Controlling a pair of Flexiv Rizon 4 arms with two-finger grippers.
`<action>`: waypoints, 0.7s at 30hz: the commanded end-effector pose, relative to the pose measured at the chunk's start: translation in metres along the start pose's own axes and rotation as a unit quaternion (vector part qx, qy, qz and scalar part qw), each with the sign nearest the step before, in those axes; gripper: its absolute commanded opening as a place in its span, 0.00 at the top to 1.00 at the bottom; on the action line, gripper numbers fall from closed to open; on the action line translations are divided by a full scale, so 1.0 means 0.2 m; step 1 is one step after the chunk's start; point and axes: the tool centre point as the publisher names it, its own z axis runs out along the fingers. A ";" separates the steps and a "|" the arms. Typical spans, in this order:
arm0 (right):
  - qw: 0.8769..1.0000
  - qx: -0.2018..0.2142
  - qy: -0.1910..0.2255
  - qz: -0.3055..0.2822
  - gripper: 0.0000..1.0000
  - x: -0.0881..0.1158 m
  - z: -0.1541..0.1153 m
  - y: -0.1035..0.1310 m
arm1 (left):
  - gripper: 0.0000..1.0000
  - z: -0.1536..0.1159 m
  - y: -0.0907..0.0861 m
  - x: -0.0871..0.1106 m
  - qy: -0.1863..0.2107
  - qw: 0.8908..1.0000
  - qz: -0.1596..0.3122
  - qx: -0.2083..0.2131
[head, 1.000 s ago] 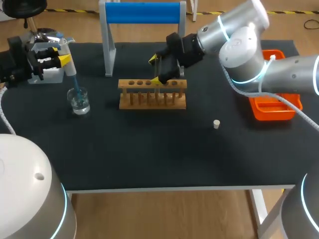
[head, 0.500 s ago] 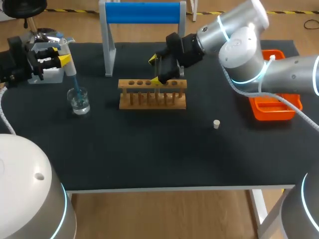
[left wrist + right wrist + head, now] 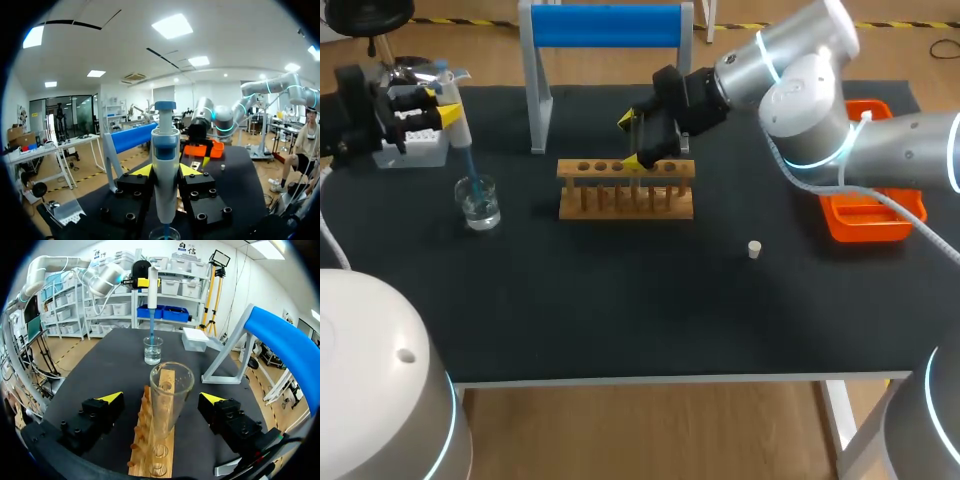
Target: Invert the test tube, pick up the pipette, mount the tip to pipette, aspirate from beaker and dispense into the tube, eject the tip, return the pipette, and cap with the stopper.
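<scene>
My left gripper [image 3: 432, 108] is shut on the white and blue pipette [image 3: 165, 170], held upright at the table's far left. The pipette's blue tip [image 3: 468, 165] dips into the glass beaker [image 3: 478, 203], which holds clear liquid. In the right wrist view the pipette [image 3: 152, 287] and beaker [image 3: 153, 350] stand beyond the rack. My right gripper [image 3: 160, 399] is open over the wooden rack [image 3: 625, 190]. An upright clear test tube [image 3: 170, 390] stands in the rack between its fingers, which do not touch it. A small white stopper [image 3: 754, 249] lies on the black mat.
A stand with a blue roll [image 3: 605, 25] rises behind the rack. An orange tray [image 3: 865, 218] sits at the right edge under my right arm. A white tip box [image 3: 415, 148] sits behind the beaker, under my left gripper.
My left gripper with the pipette has barely moved, the tip still in the beaker. The right arm has not moved.
</scene>
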 end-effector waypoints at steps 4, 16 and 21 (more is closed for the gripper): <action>1.000 0.002 0.003 0.000 0.00 -0.01 -0.01 0.00 | 1.00 -0.01 -0.08 0.02 -0.007 1.000 0.004 -0.009; 1.000 0.002 0.003 0.000 0.00 -0.01 -0.01 0.00 | 1.00 0.00 -0.36 0.06 0.001 0.999 0.027 -0.017; 1.000 0.002 0.003 0.000 0.00 -0.01 -0.01 0.00 | 1.00 0.04 -0.49 0.09 0.015 0.999 0.026 -0.030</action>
